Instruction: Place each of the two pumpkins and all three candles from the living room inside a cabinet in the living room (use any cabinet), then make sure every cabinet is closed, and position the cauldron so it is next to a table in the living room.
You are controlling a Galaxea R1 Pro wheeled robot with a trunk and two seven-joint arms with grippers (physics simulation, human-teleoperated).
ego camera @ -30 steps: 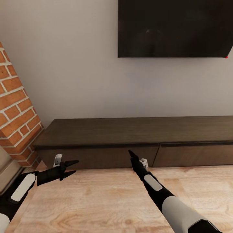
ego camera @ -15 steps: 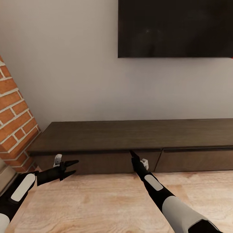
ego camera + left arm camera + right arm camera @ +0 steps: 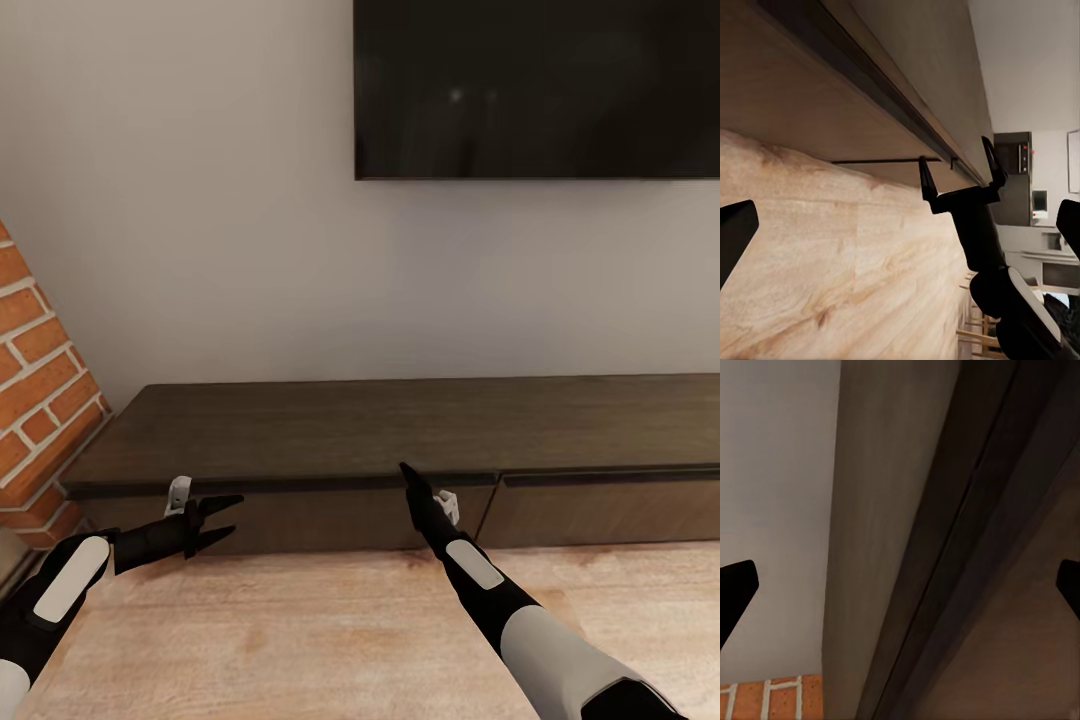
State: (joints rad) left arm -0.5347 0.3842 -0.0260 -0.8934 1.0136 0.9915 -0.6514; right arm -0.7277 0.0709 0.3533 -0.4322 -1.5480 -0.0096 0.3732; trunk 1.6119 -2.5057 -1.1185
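My left gripper (image 3: 222, 517) and right gripper (image 3: 958, 163): fingers spread wide, empty; cabinet (image 3: 400, 430) shut, drawer fronts rigid, handleless, probably slick; I'd hook the top lip.

No readable text anywhere.
The dark screen (image 3: 540, 88) above the cabinet (image 3: 400, 425) carries no brand, label or number.

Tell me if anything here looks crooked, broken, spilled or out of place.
Nothing stands out. The long, low dark-brown wood cabinet sits square against the wall, its two drawer fronts shut and level. The left hand and right hand are open and empty.
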